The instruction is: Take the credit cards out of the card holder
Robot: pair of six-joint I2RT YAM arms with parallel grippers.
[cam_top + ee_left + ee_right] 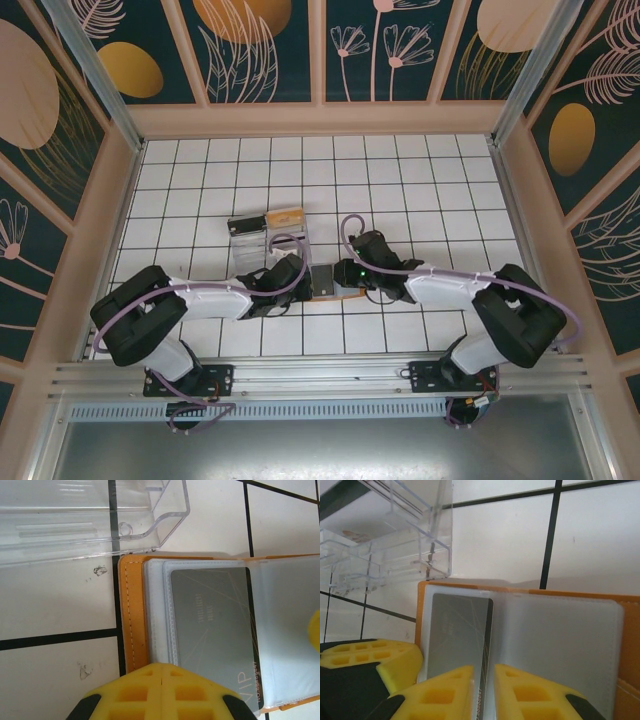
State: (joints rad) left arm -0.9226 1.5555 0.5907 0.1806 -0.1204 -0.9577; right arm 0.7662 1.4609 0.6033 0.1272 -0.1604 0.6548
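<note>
Left gripper [162, 674], shut, pins the orange-brown bifold card holder [132, 615]; right gripper [484, 677], barely parted, must nip the grey plastic card [210, 630]

Legible in pale capitals on the grey face of the credit card [210, 635] tucked in the open orange card holder [131, 615]: "VIP", with smaller print beside it and faint mid-card lettering too blurred to read.

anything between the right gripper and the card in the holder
Only a clear pocket. The right gripper sits at the credit card's near end, but the card seems to lie inside a clear pocket of the card holder, which covers its face.
</note>
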